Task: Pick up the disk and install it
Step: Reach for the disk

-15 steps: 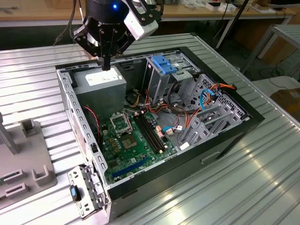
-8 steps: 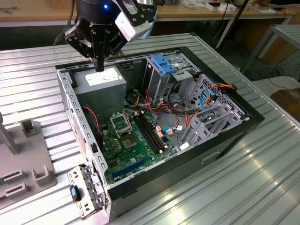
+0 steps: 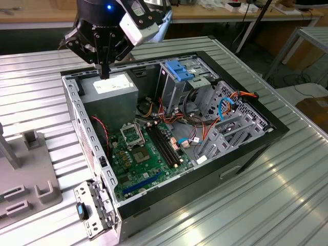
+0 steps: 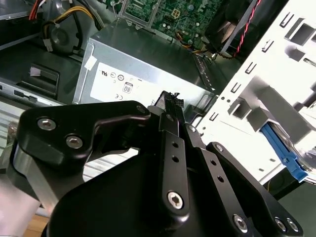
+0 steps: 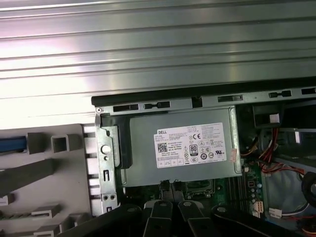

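My gripper [image 3: 104,73] hangs over the far left corner of the open computer case [image 3: 266,134], just above the grey power supply box [image 3: 114,85]. In both wrist views the black fingers [image 4: 170,106] meet at their tips [image 5: 165,186] with nothing between them. A silver-grey part with blue plastic rails [image 3: 180,70] sits in the drive cage at the far side of the case. It is part of the cage, not the disk; the disk is in the grey fixture beside the case. The gripper is well apart from the drive cage, toward the exterior view's left.
A green circuit board [image 3: 146,154] lies on the case floor, with coloured cables [image 3: 225,105] toward the exterior view's right. A grey bracket with a blue clip [image 3: 82,210] sticks out at the near corner. A grey fixture [image 3: 25,174] stands on the slatted metal table [image 3: 287,205].
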`<state>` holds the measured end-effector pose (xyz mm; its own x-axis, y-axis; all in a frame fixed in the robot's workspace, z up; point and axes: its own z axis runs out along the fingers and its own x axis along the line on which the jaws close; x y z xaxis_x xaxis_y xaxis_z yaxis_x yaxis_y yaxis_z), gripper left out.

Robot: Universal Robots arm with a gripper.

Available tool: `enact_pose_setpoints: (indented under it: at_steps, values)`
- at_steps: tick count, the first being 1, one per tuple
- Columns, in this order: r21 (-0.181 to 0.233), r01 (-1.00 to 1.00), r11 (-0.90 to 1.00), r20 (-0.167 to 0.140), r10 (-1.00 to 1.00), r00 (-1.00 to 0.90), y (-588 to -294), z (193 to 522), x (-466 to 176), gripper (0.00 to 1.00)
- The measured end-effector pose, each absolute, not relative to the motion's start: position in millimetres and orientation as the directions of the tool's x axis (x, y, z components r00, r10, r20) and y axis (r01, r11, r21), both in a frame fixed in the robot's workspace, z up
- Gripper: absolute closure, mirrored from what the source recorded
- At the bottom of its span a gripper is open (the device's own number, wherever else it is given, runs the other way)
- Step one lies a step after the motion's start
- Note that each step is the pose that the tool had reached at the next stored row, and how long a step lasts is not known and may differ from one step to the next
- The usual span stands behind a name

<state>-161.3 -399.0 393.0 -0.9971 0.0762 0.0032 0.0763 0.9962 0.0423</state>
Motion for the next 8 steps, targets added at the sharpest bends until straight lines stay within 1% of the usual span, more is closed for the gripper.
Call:
enact_pose_setpoints:
  at_steps: [8]
  values:
    - [0.042, 0.076, 0.996, 0.003, 0.076, -0.997, -398.9, 393.0, -176.3, 0.89]
